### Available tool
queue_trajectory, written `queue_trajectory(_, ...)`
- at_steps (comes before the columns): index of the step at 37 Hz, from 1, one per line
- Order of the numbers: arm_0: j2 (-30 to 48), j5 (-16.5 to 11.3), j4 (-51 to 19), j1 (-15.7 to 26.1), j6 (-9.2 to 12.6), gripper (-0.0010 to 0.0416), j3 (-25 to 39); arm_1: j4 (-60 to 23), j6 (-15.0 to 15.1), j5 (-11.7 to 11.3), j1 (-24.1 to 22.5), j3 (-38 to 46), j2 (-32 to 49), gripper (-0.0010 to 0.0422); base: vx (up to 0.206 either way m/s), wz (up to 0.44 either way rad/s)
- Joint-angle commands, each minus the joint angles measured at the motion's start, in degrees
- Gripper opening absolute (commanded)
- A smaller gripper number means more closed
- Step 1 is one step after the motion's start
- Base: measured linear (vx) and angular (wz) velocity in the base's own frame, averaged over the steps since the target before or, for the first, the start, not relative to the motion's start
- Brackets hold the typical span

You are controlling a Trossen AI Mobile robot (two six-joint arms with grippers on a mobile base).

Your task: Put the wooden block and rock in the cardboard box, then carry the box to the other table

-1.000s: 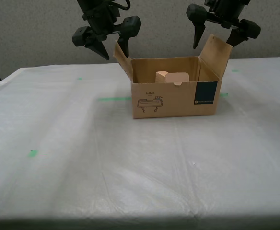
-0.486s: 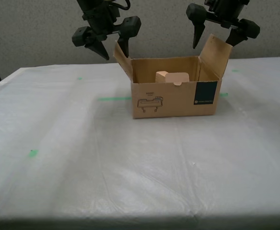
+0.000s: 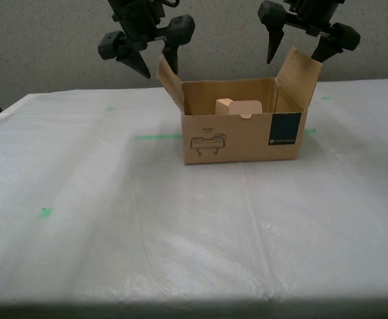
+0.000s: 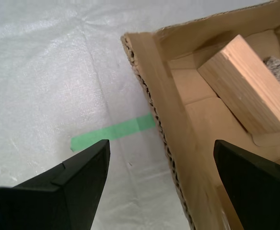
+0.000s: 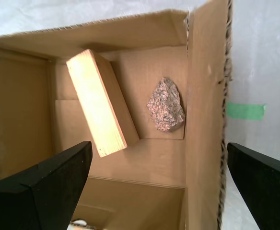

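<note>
The cardboard box (image 3: 242,119) is seen standing on the other table (image 3: 181,219), just above the middle of the exterior view, with its printed front turned toward the camera and both side flaps raised. The wooden block (image 5: 101,103) is shown lying inside the box, leaning at an angle on the bottom panels, and the rock (image 5: 166,105) rests on the box floor just beside it, next to the side wall below one flap; block and rock do not touch.

My first gripper (image 3: 307,43) is held in the upper right of the exterior view, above the raised flap there, with its fingers spread wide and nothing between them. In the first wrist view that flap and the box interior are framed by the two dark fingers (image 5: 49,182).

My second gripper (image 3: 146,52) is held in the upper left of the exterior view, above the other flap, likewise spread and empty. One of its fingers appears to be over the box and the other over the table film.

A green tape strip (image 4: 113,132) is stuck to the film just outside that flap.
</note>
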Motion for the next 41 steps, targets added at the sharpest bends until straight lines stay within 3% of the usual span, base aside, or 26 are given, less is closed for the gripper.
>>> queue_trajectory(1, -1.8, 0.0, -0.2, 0.0, 0.0, 0.0388, 0.1, -0.3, -0.1, -0.1, 0.0, 0.0, -2.1, 0.0293, 0.000, 0.000)
queue_trajectory(18, -13.6, 0.8, -5.8, 0.0, -0.5, 0.0388, 0.0, -6.0, -0.9, -0.1, 0.0, -0.3, -12.7, 0.0293, 0.000, 0.000)
queue_trajectory(22, -17.2, 3.1, -7.4, 0.0, -1.0, 0.0388, 0.1, -7.1, -0.9, -0.1, -0.1, -0.5, -15.2, 0.0293, 0.000, 0.000)
queue_trajectory(26, -21.1, 7.6, -9.4, 0.0, -2.2, 0.0388, 0.0, -7.9, -0.9, -0.2, 0.0, -0.8, -18.0, 0.0293, 0.000, 0.000)
queue_trajectory(30, -24.9, 10.7, -11.3, 0.0, -3.9, 0.0388, 0.0, -8.4, -0.9, -2.7, -0.1, -1.6, -20.7, 0.0293, 0.000, 0.000)
queue_trajectory(37, -31.0, 11.0, -13.1, 0.0, -4.7, 0.0388, 0.0, -8.5, -0.9, -7.0, 0.0, -5.0, -26.5, 0.0293, 0.000, 0.000)
queue_trajectory(41, -33.3, 11.0, -14.2, 0.0, -4.7, 0.0388, 0.0, -8.3, -0.9, -7.4, 0.0, -8.1, -29.7, 0.0293, 0.000, 0.000)
